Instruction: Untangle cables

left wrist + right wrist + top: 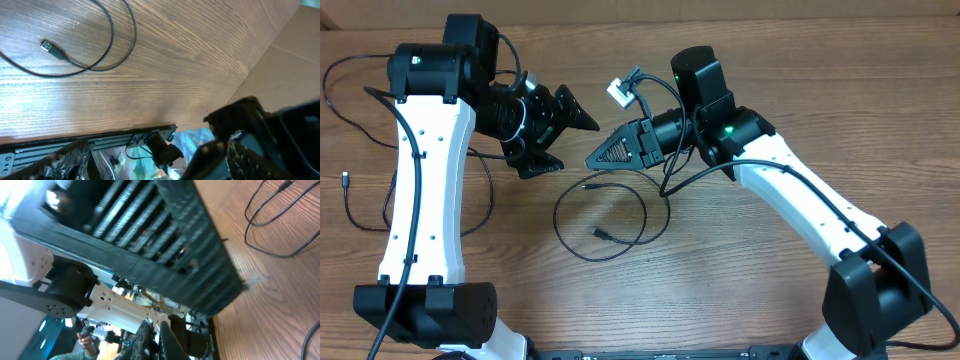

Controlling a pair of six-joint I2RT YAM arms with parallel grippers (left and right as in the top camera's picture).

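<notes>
One thin black cable (642, 213) lies looped on the wood at the table's centre, its two plug ends (603, 235) inside the loop. The left wrist view shows that loop (112, 35) and a metal plug (47, 46). A second cable (348, 205) trails round the left arm's far side, with a plug end (344, 180). My left gripper (578, 146) hovers above the table just left of centre, open, with nothing between its fingers (250, 155). My right gripper (590, 160) is shut and empty, its tip close to the left one, just above the central loop. The right wrist view shows cable strands (270, 230) on the table.
The right arm's own thicker wiring (670, 175) hangs in the air above the table, and a white connector (619, 90) sits by its wrist. The table's metal front rail (75, 145) shows in the left wrist view.
</notes>
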